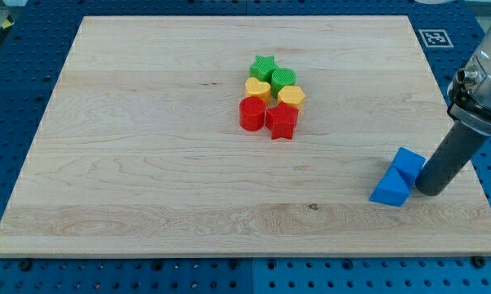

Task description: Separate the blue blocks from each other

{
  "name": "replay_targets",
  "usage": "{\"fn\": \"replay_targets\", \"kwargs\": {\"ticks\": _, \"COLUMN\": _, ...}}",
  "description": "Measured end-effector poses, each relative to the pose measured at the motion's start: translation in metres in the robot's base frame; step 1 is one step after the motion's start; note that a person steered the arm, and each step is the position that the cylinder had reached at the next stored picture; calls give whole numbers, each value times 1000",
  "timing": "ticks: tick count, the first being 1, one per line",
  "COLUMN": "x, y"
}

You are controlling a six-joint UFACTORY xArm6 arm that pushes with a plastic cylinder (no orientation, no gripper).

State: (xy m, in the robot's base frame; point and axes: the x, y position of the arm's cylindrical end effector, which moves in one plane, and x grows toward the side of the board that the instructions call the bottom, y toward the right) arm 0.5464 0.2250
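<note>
camera view: blue blocks (399, 178) stacked diagonally

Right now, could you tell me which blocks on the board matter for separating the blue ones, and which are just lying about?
Job in hand:
- blue cube, touching the blue triangular block
- my tip, just to the view's right of them

Lying about, clustered mid-board:
- green star
- green cylinder
- two yellow blocks
- red cylinder
- red star

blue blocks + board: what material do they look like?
The blue cube and blue triangular block, touching just left of my tip: probably matte moulded plastic, given the uniform saturated colour and no grain. The board: light wood, visible grain lines, satin finish.
</note>
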Motion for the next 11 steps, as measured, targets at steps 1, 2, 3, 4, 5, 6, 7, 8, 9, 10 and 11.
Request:
{"fn": "replay_targets", "kwargs": {"ticks": 1, "x": -21, "y": 8}}
{"fn": "replay_targets", "kwargs": {"ticks": 2, "x": -24, "y": 0}}
{"fn": "replay_targets", "kwargs": {"ticks": 3, "x": -23, "y": -43}}
{"fn": "replay_targets", "kwargs": {"ticks": 4, "x": -27, "y": -52}}
{"fn": "replay_targets", "kwargs": {"ticks": 5, "x": -38, "y": -47}}
{"fn": "replay_targets", "kwargs": {"ticks": 6, "x": -31, "y": -77}}
{"fn": "replay_targets", "kwargs": {"ticks": 7, "x": -31, "y": -113}}
{"fn": "replay_targets", "kwargs": {"ticks": 8, "x": -27, "y": -149}}
{"fn": "replay_targets", "kwargs": {"ticks": 9, "x": -17, "y": -185}}
{"fn": "replay_targets", "kwargs": {"ticks": 10, "x": -19, "y": -202}}
{"fn": "replay_targets", "kwargs": {"ticks": 11, "x": -17, "y": -185}}
